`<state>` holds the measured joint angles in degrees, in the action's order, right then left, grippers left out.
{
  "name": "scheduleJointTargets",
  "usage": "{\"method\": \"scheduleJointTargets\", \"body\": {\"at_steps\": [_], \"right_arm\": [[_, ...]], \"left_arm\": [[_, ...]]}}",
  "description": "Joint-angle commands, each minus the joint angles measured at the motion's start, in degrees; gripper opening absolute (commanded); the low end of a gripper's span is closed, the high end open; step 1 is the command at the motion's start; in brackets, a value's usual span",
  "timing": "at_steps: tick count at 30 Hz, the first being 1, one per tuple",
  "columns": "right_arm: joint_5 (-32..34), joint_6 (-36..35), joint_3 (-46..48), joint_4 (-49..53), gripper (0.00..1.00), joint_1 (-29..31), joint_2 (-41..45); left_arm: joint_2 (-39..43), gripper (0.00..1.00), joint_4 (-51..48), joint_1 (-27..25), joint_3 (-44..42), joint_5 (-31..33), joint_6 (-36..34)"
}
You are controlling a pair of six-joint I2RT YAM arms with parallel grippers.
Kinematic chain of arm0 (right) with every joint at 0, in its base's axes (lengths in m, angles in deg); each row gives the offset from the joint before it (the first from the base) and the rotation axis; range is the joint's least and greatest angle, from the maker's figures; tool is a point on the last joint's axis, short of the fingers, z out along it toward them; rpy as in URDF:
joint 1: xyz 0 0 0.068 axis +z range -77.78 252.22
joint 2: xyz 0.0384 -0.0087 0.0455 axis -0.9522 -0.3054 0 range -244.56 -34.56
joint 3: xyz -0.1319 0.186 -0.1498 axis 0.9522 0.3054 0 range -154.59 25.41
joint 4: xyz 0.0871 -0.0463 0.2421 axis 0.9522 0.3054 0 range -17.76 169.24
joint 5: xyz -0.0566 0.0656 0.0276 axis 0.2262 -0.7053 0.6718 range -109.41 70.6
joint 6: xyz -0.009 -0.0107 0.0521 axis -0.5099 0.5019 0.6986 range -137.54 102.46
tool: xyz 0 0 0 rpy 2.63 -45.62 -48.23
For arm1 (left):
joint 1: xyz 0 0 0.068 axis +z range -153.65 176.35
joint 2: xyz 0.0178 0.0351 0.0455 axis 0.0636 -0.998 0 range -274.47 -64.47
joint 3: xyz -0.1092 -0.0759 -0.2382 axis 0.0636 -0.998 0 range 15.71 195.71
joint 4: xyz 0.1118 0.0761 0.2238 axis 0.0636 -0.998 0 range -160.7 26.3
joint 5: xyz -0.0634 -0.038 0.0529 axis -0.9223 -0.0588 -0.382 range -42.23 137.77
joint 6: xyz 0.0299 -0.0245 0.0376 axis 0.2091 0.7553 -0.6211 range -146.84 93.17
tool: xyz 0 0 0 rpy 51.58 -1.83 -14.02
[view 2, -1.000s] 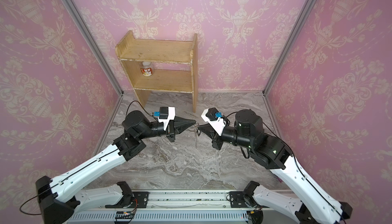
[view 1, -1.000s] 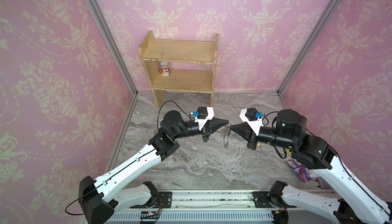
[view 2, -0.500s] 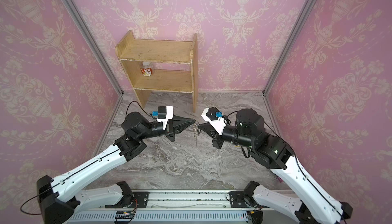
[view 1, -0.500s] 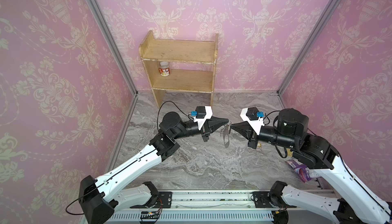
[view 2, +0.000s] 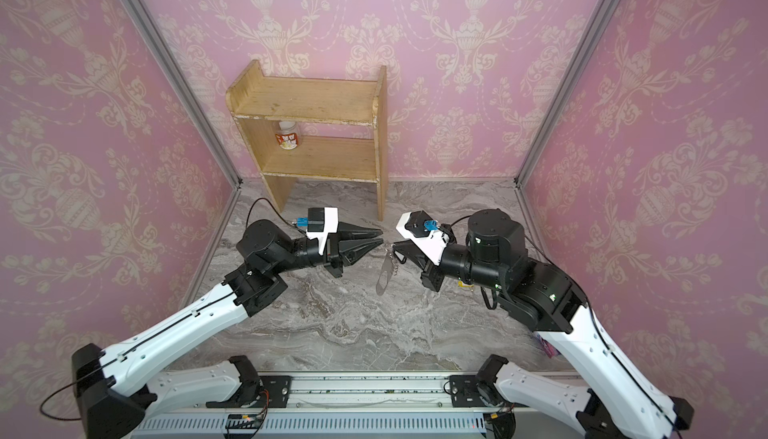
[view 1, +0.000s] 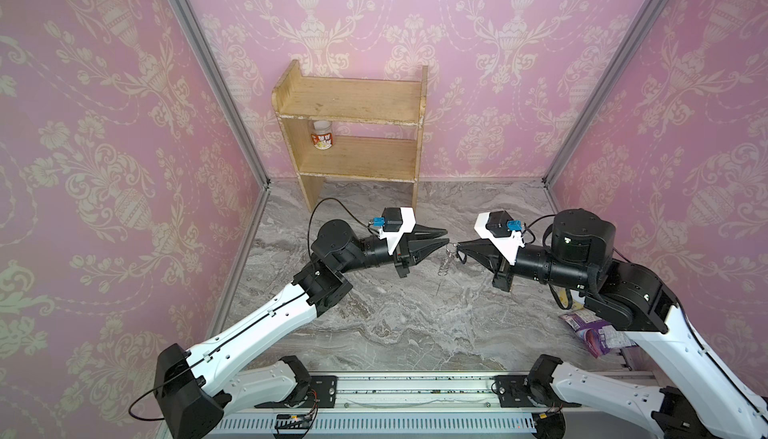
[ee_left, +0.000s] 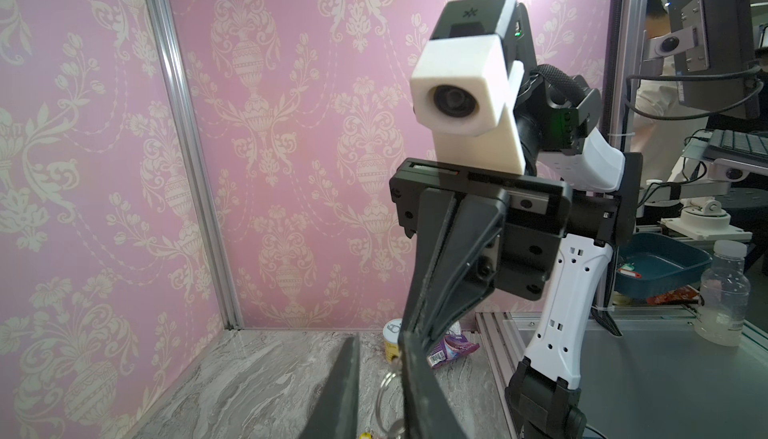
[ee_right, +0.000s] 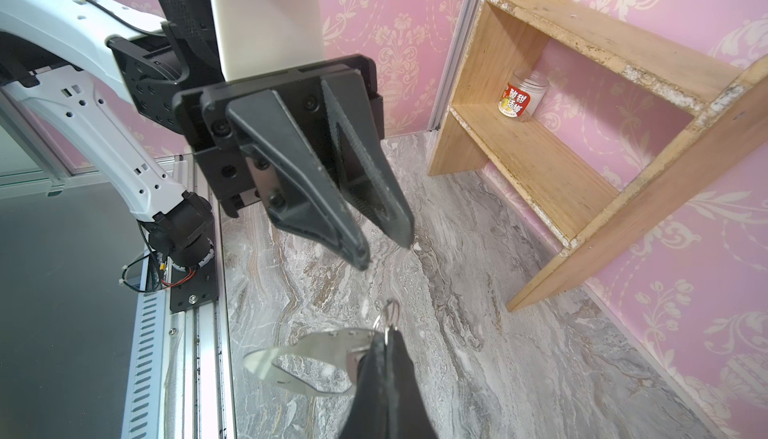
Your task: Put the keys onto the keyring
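Right pincer (ee_right: 387, 338): closed tight on the ringed edge of the keyring (ee_right: 307, 357), holding it up off the counter (view 1: 395, 324).
Keyring: hung just below the right pincer's tips. Its flat plate dangled clear of the counter, and the small metal rings (ee_left: 385, 389) bunched at the grip.
Left pincer (view 1: 447, 237): jaws parted a little with nothing between them. Its tips faced the right pincer's tips, near the rings but apart from them in the right wrist view.
Keys: the yellow tag did not show plainly. A small yellow scrap (ee_left: 365, 435) sat at the edge of the left wrist view, beneath the rings and between the left pincer's fingers. It may have been the yellow key. Whether it hung from a ring could not be told. The black key's looped head hung at the right pincer's tips, beside the rings.
Done so far: the keyring was raised and held out toward the left pincer, so holding it ready looked finished.
Possibly done: one key may have been on a ring already, but the views were too cramped to confirm it.
Left to do: at least the yellow key seemingly had to be picked up and threaded onto a ring.
Overall: judged somewhere in the middle, with no key shown to be on a ring.
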<state>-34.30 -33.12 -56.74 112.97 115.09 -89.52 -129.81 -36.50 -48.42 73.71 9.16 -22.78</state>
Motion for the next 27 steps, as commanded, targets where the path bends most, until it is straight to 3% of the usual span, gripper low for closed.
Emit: {"method": "scheduleJointTargets", "body": {"at_steps": [1,12,15,20,27], "right_arm": [[0.66,-2.09,-2.61,1.12,0.0,0.17,-0.12],[-1.39,-4.01,-4.1,3.4,0.0,0.12,-0.03],[-2.44,-4.95,-4.94,4.77,0.0,0.11,-0.29],[-3.17,-5.65,-5.65,5.72,0.0,0.02,-0.25],[-3.29,-5.79,-5.74,5.94,0.0,0.02,-0.41]], "left_arm": [[0.21,0.28,0.86,-0.23,-0.11,-1.06,1.13],[-1.76,0.48,-12.1,-0.23,5.12,-6.24,-3.37],[-3.0,0.48,-17.8,-0.25,8.2,-8.91,-5.72],[-4.57,0.41,-21.21,-0.23,10.85,-10.62,-7.17],[-6.19,0.2,-19.47,-0.23,12.05,-13.69,-4.94]]}}
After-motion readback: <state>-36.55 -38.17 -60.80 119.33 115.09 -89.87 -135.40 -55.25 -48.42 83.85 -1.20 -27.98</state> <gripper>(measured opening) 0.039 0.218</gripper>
